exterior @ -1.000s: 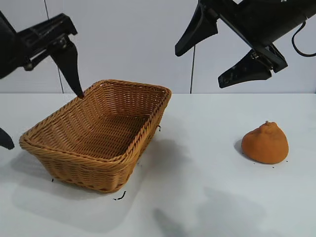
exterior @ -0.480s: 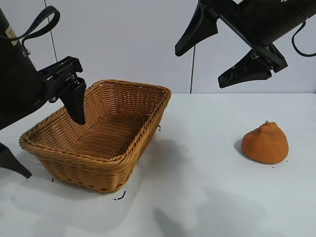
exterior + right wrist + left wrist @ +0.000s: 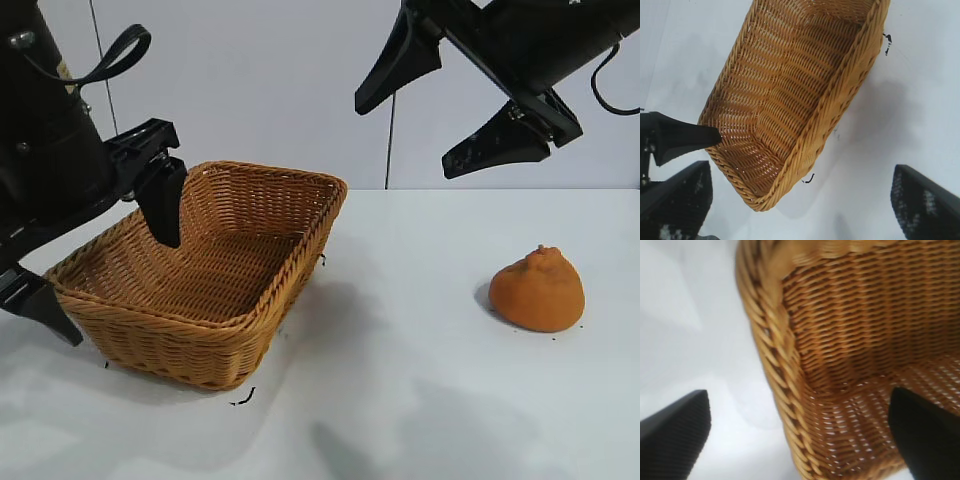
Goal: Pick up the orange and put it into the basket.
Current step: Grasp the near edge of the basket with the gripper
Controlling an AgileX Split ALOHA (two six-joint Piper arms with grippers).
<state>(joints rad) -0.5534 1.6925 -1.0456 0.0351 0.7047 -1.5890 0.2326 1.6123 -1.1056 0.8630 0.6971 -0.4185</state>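
A white table (image 3: 400,400) was seen before a pale wall. At the left, the left gripper (image 3: 105,255) was spread wide astride the near-left rim of the basket (image 3: 230,300), one finger (image 3: 163,200) inside and the other outside (nothing was grasped). Further right, the right gripper (image 3: 445,110) was hung high with its jaws apart and empty, and the orange (image 3: 538,290) was left on the table, well apart from the basket.

Orange (image 3: 539,290): rounded, matte, rough-skinned, with a knobby pointed top; sits upright on the white surface at the right, well apart from the basket. Basket (image 3: 262,322): large, rectangular, tan-brown wicker with braided rim and sloping sides; stands upright at the left, set at an angle, nothing inside.
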